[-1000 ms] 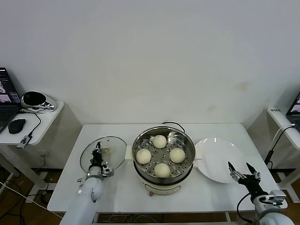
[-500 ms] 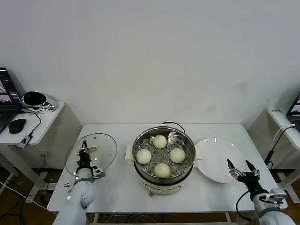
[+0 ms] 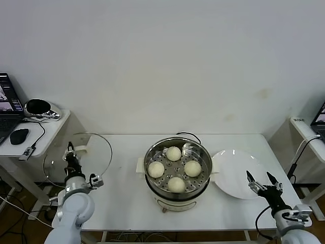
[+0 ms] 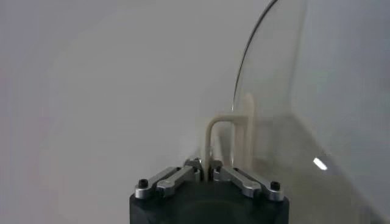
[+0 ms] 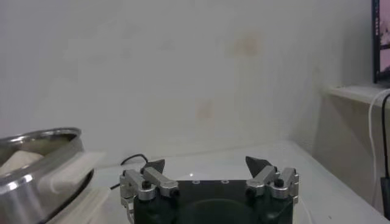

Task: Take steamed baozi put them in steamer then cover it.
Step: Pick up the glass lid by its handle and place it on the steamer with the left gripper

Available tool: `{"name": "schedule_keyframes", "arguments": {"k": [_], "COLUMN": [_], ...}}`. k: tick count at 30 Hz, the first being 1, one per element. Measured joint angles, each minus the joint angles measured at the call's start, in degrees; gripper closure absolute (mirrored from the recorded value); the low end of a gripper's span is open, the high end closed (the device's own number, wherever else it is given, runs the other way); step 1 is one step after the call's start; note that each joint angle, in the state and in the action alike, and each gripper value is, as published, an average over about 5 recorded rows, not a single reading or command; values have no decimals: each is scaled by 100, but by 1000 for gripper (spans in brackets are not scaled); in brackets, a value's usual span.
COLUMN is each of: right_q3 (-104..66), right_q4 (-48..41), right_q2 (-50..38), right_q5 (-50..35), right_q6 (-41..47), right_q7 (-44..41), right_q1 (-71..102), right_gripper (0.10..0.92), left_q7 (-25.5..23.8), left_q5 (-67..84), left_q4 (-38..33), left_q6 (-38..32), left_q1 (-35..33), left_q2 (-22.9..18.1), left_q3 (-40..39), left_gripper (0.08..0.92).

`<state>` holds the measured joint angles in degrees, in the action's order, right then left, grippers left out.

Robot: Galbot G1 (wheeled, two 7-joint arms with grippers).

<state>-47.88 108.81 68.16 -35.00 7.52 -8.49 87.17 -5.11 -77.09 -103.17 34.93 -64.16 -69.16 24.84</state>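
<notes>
All four buns are seated in the steamer at frame centre. The lid, clamped by its handle in the left gripper, is held tilted at lower left and is not yet fitted; the right gripper, fingers apart, is parked at lower right.

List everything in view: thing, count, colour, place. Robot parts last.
buns: four, creamy white, in the steamer
steamer: one, steel with cream base, table centre
lid: one, clear glass, held upright off the table's left edge
plate: one, white, right of steamer
table: one, white
mouse: one, black, left side desk
left gripper: fingers shut on the lid's handle
right gripper: fingers open, beside the plate
</notes>
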Motion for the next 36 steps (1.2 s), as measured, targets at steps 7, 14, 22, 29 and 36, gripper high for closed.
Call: {"name": "schedule_keyframes", "arguments": {"k": [7,14,22,29,36], "right_q3": [-114,-222,-229,-224,-215], "right_q4": [121,159,46,-111,-252], "right_q2": [177,307,429,471,477], "right_q5": [220,361,476,522,555], "right_q6": [103,129,150,104,65], "right_q7": [33,19,12,1,-5], "right_q1": [12,23,-87,-152,-217], "right_gripper": [203,203,203,203,203], "left_q7": [-713,-1189,-1488,-1617,-1645], "left_q5": [-656,-1237,-1778,-2021,-1993], "left_q4": [-708,-1024,-1070,-783,-503], "left_q6": [380,568,666,727,727], "left_q1": [2,44,115,333,601], "left_q2": [-415,-903,-1422,-1813,-1977], "left_q3": [-469,-1038,-1780,-2527,-3191], "left_gripper": [855,855,855,855,855]}}
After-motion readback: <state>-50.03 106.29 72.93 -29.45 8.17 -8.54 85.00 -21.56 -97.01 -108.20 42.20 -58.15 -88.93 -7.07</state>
